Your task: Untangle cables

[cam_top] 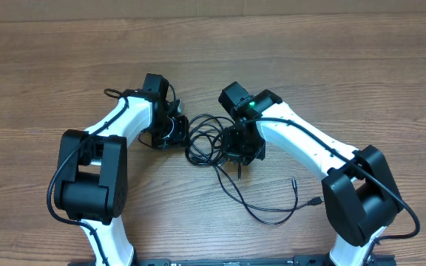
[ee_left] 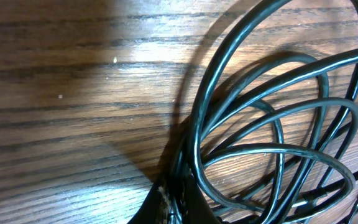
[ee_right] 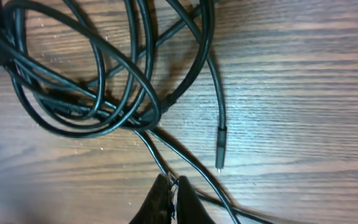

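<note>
Tangled cables [cam_top: 204, 140] at the middle of the bench [cam_top: 309, 59]
I've got left pincer [ee_left: 176, 202] clamped on a strand and right pincer shut on nothing.

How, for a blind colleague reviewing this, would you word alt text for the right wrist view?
Looped black cables lie tangled at upper left on a wooden table; the right gripper, bottom centre, is shut on nothing. A loose plug end lies to the right.
</note>
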Tool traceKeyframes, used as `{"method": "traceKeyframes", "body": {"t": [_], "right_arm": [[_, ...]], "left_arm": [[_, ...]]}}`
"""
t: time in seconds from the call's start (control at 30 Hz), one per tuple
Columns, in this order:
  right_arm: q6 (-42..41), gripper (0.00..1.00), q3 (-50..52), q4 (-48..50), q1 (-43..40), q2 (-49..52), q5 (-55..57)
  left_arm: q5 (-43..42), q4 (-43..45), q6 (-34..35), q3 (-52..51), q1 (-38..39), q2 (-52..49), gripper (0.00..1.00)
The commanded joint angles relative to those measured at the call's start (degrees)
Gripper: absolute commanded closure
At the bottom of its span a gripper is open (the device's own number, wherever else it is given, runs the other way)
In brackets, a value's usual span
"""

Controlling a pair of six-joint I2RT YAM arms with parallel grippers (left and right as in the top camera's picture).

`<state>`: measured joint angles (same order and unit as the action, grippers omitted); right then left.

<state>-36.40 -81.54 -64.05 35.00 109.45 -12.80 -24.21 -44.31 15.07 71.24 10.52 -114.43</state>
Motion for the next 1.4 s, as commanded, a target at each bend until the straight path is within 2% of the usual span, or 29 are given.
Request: {"method": "traceKeyframes", "body": {"t": [0.0,0.1,0.17,0.2,0.27,0.4,0.53,1.03,1.23,1.3,1.37], "right_arm": [[5.51,0.96,-3.06,-1.36,-0.24,-1.95,1.38],[6.67,0.96,-4.07,-2.03,-0.85,-1.95,0.37],[6.45,0.89,-4.04,-1.90,-1.01,-1.92,-1.14],[6.45,0.81,-4.02,-1.88,-1.01,-1.92,-1.20],[6.23,0.74,-3.93,-1.84,-0.68,-1.92,-0.76],[4.83,0.71,-3.91,-0.90,0.66,-1.90,0.87],[1.25,0.71,-3.54,1.60,2.10,-1.86,7.06],[1.18,0.72,7.65,18.36,3.56,-1.86,10.19],[-3.15,0.73,13.42,25.70,3.56,-1.84,10.16],[-4.37,0.79,14.40,26.95,3.56,-1.84,10.16],[-4.31,0.96,14.38,26.95,3.56,-1.86,9.88]], "left_arm": [[6.78,-0.24,0.85,-1.33,0.39,-1.81,0.96],[6.78,-0.24,0.85,-1.33,0.39,-1.81,0.96],[6.78,-0.24,0.85,-1.33,0.39,-1.81,0.95],[6.78,-0.24,0.85,-1.33,0.39,-1.81,0.94],[6.78,-0.24,0.83,-1.33,0.39,-1.81,0.93],[6.78,-0.24,0.85,-1.33,0.39,-1.81,0.91],[6.78,-0.24,0.83,-1.33,0.39,-1.81,0.90],[6.78,-0.26,0.83,-1.33,0.39,-1.81,0.87],[6.78,-0.28,0.83,-1.33,0.39,-1.81,0.83],[6.78,-0.28,0.83,-1.33,0.39,-1.81,0.78],[6.78,-0.28,0.83,-1.33,0.39,-1.81,0.75]]}}
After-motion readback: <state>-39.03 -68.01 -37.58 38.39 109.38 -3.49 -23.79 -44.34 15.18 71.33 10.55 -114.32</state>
